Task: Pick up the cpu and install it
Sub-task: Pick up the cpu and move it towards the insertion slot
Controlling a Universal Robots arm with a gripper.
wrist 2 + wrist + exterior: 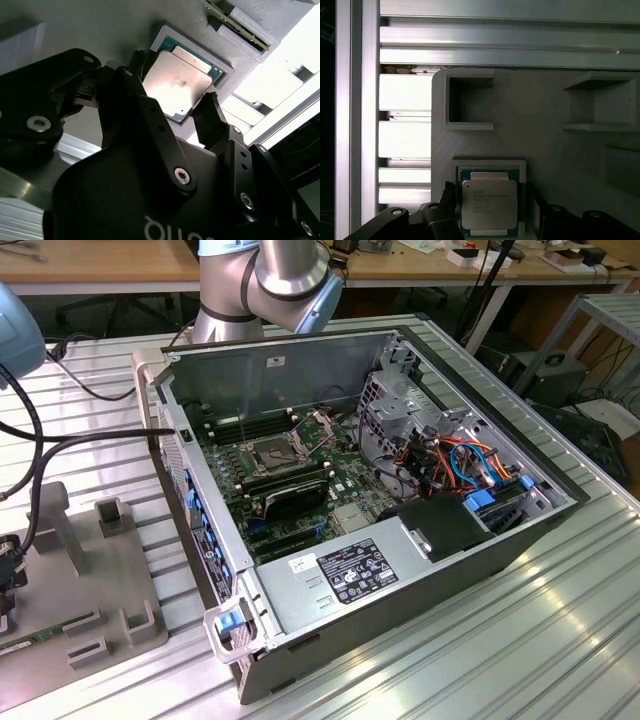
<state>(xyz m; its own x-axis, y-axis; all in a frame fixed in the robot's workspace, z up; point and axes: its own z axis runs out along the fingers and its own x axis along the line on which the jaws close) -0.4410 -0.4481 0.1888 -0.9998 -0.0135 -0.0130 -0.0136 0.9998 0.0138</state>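
Observation:
The cpu (489,202) is a small square chip with a dull silver top. It lies flat in a shallow square recess of a grey holder block (545,150). In both wrist views my gripper (490,207) hangs just above it, open, with one black finger (139,62) on one side of the chip and the other finger (210,117) on the opposite side. The cpu (177,82) rests in its recess with small gaps to both fingers. In the exterior view the dark square socket (272,452) sits on the motherboard inside the open computer case (300,370).
The grey holder block (95,575) lies on the ribbed metal table at the exterior view's left, with raised brackets and a memory stick. A long black card (288,498) and the power supply (345,575) are in the case. The arm's base (265,280) stands behind it.

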